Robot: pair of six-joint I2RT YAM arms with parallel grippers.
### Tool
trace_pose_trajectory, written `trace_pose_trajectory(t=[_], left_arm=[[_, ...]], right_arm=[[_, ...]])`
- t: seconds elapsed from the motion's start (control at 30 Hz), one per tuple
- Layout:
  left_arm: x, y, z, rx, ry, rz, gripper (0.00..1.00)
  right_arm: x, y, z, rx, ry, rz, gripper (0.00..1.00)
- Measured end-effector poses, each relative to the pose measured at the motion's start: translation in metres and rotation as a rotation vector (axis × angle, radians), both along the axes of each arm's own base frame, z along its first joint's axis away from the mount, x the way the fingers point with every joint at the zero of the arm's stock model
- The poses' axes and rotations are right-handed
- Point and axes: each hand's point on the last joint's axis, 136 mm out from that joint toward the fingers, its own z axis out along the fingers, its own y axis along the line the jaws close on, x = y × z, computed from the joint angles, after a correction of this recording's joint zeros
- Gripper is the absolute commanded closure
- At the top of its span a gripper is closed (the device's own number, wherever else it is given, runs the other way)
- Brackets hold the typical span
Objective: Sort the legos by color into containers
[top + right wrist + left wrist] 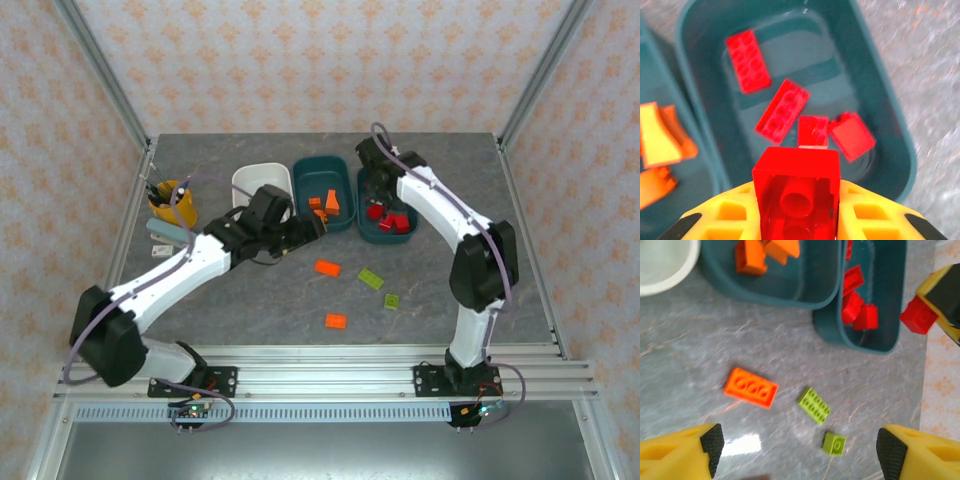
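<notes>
My right gripper (797,212) is shut on a red lego (796,177), held over the right dark teal container (890,115), which has several red legos (781,110) inside. From above, that gripper (376,198) hangs over this tub (362,228). My left gripper (800,450) is open and hovers above the table with nothing between its fingers. Below it lie an orange lego (750,387), a long green lego (814,404) and a small green one (833,443). The middle teal container (300,180) holds orange legos (327,203). The white container (262,178) stands left of it.
Another orange lego (335,321) lies nearer the arm bases. A yellow-orange cup of pens (172,203) and a small grey-green object (160,234) sit at the far left. The table's front rail (320,365) runs along the near edge.
</notes>
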Motion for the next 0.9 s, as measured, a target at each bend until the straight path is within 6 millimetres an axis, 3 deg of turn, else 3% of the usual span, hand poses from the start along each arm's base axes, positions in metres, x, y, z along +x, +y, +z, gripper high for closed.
trace_pose_trajectory(t=[0.17,0.33,0.53,0.77,0.9], left_arm=[[0.033,-0.023,0.005,-0.010,-0.015,0.000,0.17],[0.054,-0.038,0.003,-0.014,-0.013,-0.005,0.18],[0.063,-0.045,-0.005,0.002,-0.004,-0.019,0.18],[0.061,-0.044,-0.007,0.020,0.003,-0.035,0.18],[0.055,-0.043,-0.015,0.033,0.037,-0.050,0.18]], right_arm=[[0.047,-0.027,-0.030,-0.099,0.063,0.003,0.76],[0.073,-0.041,-0.062,-0.177,0.123,0.015,0.76],[0.088,-0.044,-0.081,-0.203,0.159,0.025,0.71],[0.092,-0.038,-0.085,-0.175,0.173,0.041,0.45],[0.092,-0.035,-0.084,-0.165,0.175,0.047,0.36]])
